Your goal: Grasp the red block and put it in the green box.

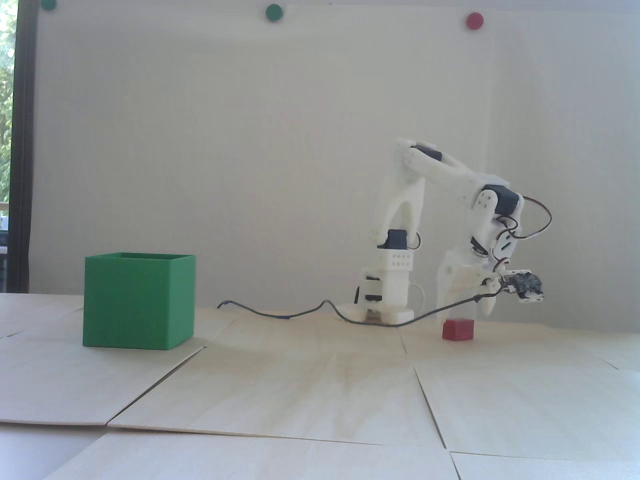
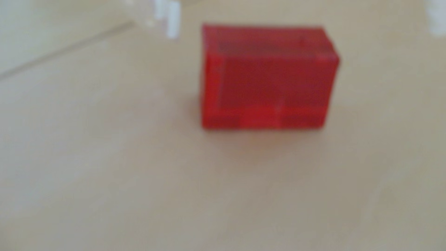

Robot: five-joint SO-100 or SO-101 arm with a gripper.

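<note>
The red block (image 1: 458,329) lies on the pale wooden table to the right of the arm's base; in the wrist view the red block (image 2: 268,77) fills the upper middle, blurred. My gripper (image 1: 464,311) hangs just above and slightly behind it, open, nothing between its fingers. In the wrist view the gripper (image 2: 305,21) shows only as two white fingertips (image 2: 172,21) at the top edge, spread wider than the block. The green box (image 1: 137,300) stands open-topped on the table far to the left, well apart from the block and arm.
The arm's white base (image 1: 387,300) stands behind, and a black cable (image 1: 280,312) trails along the table from it. The table is made of plywood sheets with seams (image 1: 150,385). Green dots (image 1: 273,12) and a red dot (image 1: 474,20) sit on the wall.
</note>
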